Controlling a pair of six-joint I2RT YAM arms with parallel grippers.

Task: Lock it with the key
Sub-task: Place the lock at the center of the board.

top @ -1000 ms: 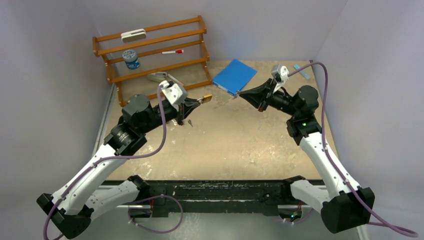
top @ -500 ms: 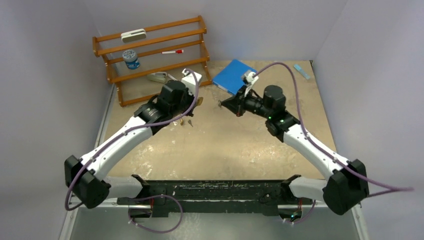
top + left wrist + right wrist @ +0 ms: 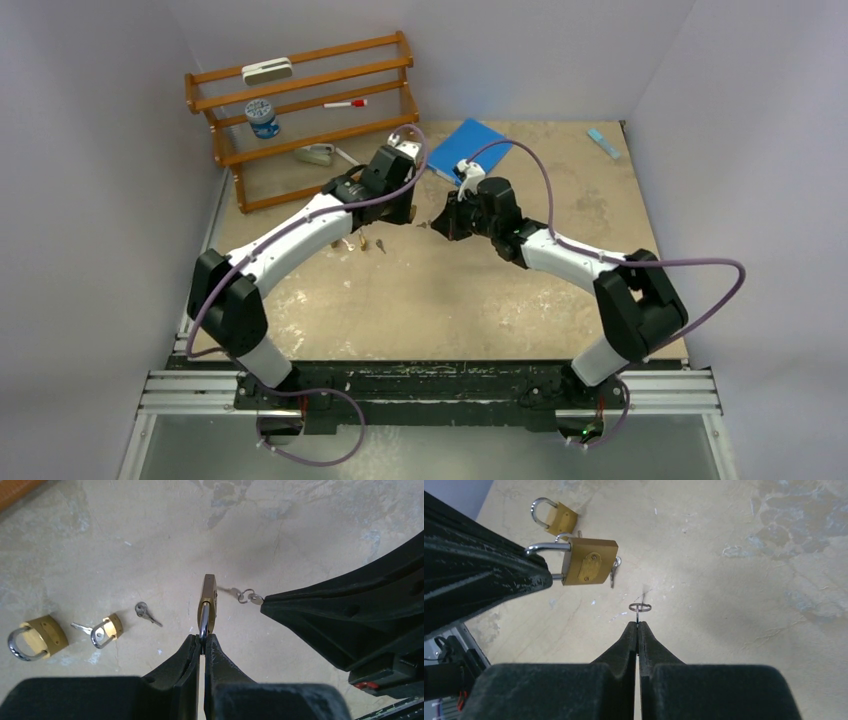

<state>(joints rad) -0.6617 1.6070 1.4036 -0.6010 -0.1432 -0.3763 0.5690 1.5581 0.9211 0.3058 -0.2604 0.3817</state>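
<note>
My left gripper (image 3: 202,642) is shut on the steel shackle of a brass padlock (image 3: 208,602), which it holds above the table. The same padlock (image 3: 589,561) shows in the right wrist view at upper left, beside the left fingers (image 3: 499,575). My right gripper (image 3: 638,626) is shut on a small key; its ring (image 3: 640,607) sticks out past the tips. In the left wrist view the key (image 3: 235,593) points at the padlock's side, its tip close to the body. Seen from above, both grippers (image 3: 410,212) (image 3: 434,222) meet mid-table.
Two more brass padlocks (image 3: 37,636) (image 3: 106,630) and a loose key (image 3: 145,612) lie on the table left of the held one. A wooden rack (image 3: 300,110) stands at the back left. A blue book (image 3: 468,152) lies behind the grippers.
Both arms have come down: the left gripper lowered the padlock, the right gripper brought the key leftward, and the two tips now stand close together.
</note>
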